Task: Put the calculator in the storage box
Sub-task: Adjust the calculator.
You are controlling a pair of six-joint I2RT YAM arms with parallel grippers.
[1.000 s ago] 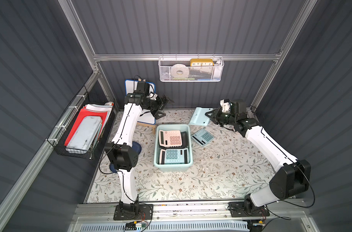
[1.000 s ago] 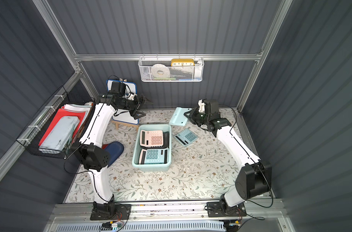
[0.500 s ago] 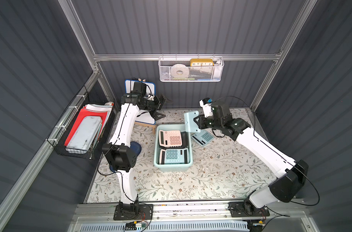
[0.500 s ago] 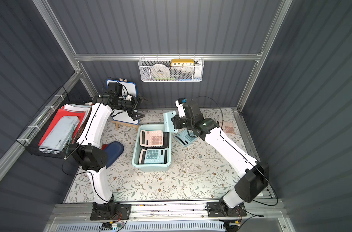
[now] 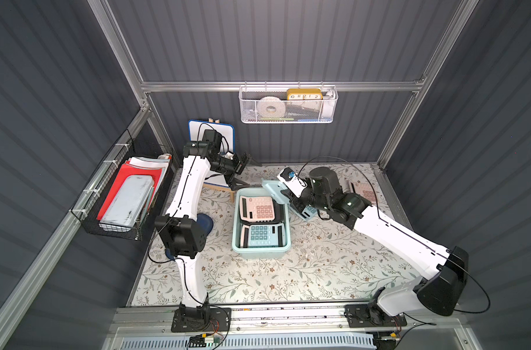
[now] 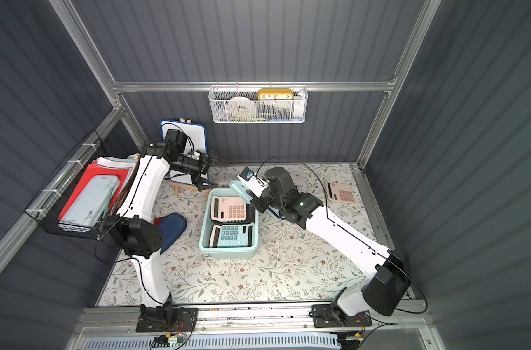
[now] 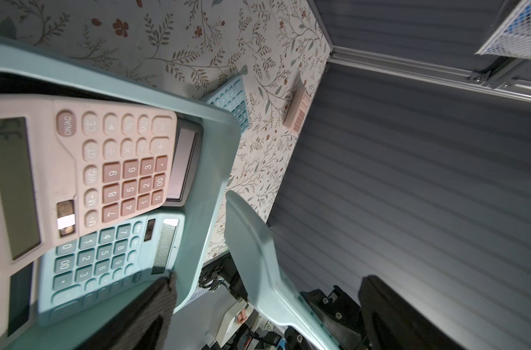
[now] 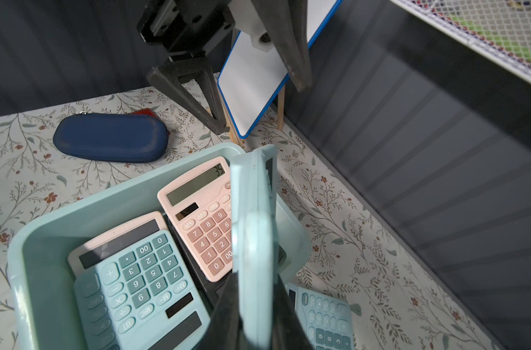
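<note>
Even overhead light leaves the floral tabletop (image 5: 318,272) bright and both top views sharp, while the ribbed walls (image 5: 288,39) look dim. In the right wrist view the teal calculator (image 8: 252,242) sits close and blurred; patchy shadow falls inside the storage box (image 8: 30,257)

Smooth plastic storage box (image 5: 259,254), metal mesh basket (image 5: 252,110)

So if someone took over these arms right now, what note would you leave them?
Left tool: open, empty, hovering by the whiteboard, beyond the storage box.
Right tool: shut on a mint calculator, held on edge over the box's far right corner.
Done: a pink calculator and a teal calculator lie on top inside the box.
Left: lower and release the mint one, then probably the loose teal calculator beside the box and the loose pink calculator near the right edge of the table.
</note>
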